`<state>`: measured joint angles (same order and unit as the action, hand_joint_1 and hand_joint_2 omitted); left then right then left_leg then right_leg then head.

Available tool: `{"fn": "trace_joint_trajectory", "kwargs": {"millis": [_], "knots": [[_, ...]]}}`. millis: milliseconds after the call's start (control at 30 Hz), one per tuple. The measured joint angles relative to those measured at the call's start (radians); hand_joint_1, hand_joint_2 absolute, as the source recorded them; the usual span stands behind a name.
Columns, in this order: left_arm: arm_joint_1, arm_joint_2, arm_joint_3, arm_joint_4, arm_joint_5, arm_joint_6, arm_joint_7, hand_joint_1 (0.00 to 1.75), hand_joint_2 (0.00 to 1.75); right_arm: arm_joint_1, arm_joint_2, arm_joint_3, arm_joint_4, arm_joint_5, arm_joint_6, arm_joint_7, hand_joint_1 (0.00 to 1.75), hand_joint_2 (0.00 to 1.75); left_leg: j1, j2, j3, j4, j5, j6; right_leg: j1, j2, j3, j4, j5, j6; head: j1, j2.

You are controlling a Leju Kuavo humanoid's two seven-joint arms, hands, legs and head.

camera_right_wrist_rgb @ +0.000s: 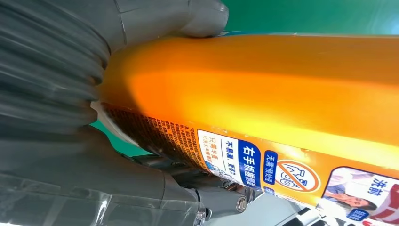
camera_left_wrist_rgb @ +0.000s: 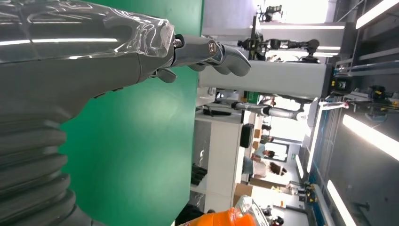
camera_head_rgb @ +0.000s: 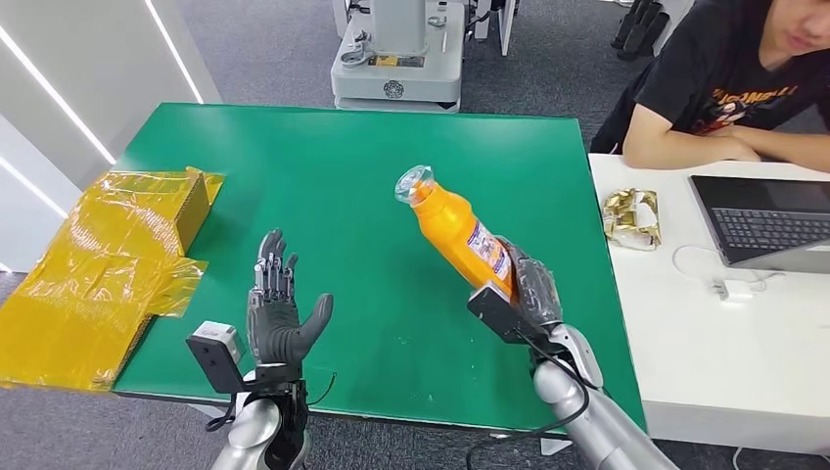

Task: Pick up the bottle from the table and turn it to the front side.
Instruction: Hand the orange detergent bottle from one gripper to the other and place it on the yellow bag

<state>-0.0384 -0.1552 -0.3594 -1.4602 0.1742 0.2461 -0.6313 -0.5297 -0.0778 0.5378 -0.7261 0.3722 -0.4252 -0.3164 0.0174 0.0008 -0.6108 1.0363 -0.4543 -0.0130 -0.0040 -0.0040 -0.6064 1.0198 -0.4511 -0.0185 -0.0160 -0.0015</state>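
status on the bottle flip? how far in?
Pickup looks done: the right hand holds the orange bottle by its base, tilted above the green table. In hand: the turn, with the label facing sideways toward the right. Left: finish turning it front-on. The left hand is open, holding nothing.

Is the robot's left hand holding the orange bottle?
No, the right hand holds the orange bottle; the left hand is open above the table.
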Motion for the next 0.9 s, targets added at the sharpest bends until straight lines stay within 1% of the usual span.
{"fn": "trace_joint_trajectory", "kwargs": {"millis": [67,167,333,500,700,900], "knots": [[-0.010,0.002,-0.017,0.010,-0.005,-0.031,0.030,0.00,1.75,0.038,0.000,-0.017,-0.046,0.006,0.006,-0.006,1.75,1.75,0.000,0.000,0.000,0.000,0.000,0.000,0.000,0.000,0.000,0.000,0.000,0.000,0.000,0.000],[-0.052,0.006,-0.065,0.055,-0.023,-0.121,0.091,0.00,1.75,0.089,0.002,-0.031,-0.118,0.025,0.031,-0.019,1.75,1.75,0.000,0.000,0.000,0.000,0.000,0.000,0.000,0.000,-0.001,0.000,0.000,0.000,0.000,0.000],[-0.097,0.006,-0.102,0.103,-0.025,-0.188,0.110,0.00,1.75,0.118,0.007,-0.031,-0.164,0.036,0.069,-0.030,1.75,1.75,0.000,0.000,0.000,0.000,0.000,0.000,0.000,0.000,-0.001,0.000,0.000,0.000,0.000,0.000],[-0.132,0.005,-0.118,0.141,-0.025,-0.210,0.113,0.00,1.75,0.134,0.017,-0.028,-0.189,0.048,0.138,-0.043,1.75,1.75,0.000,0.001,-0.001,0.000,0.000,0.000,0.000,0.001,-0.001,0.000,0.000,0.000,0.000,0.000],[-0.153,0.001,-0.120,0.175,-0.025,-0.216,0.114,0.00,1.75,0.133,0.030,-0.018,-0.188,0.062,0.179,-0.044,1.75,1.75,0.000,0.001,-0.001,0.000,0.000,0.000,0.000,0.001,-0.001,0.000,0.000,0.000,0.000,0.000],[-0.161,-0.001,-0.120,0.201,-0.020,-0.228,0.114,0.00,1.75,0.120,0.034,0.012,-0.168,0.075,0.279,-0.062,1.75,1.75,0.000,0.000,-0.001,0.000,0.000,0.000,0.000,0.001,-0.001,0.000,0.000,0.000,0.000,0.000]]}}
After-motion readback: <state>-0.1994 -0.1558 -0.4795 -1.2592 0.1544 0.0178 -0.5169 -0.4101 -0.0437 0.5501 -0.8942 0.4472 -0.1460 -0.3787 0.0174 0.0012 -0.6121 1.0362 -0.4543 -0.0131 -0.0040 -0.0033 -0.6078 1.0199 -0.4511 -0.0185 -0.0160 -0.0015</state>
